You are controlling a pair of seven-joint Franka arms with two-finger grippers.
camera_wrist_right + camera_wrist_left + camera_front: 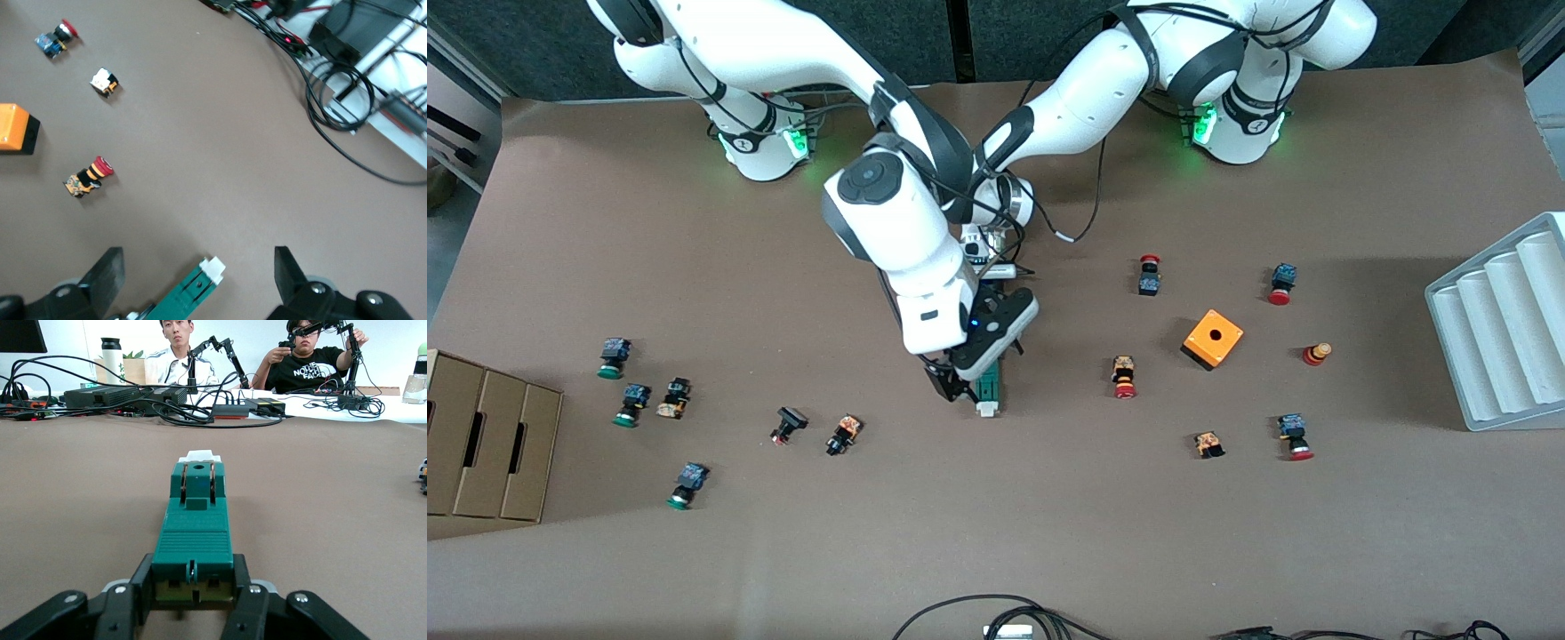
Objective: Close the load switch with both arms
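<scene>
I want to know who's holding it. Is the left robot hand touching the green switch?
Touching. In the left wrist view, the left gripper has both black fingers pressed against the sides of the load switch, clamping its end with no gap.
</scene>
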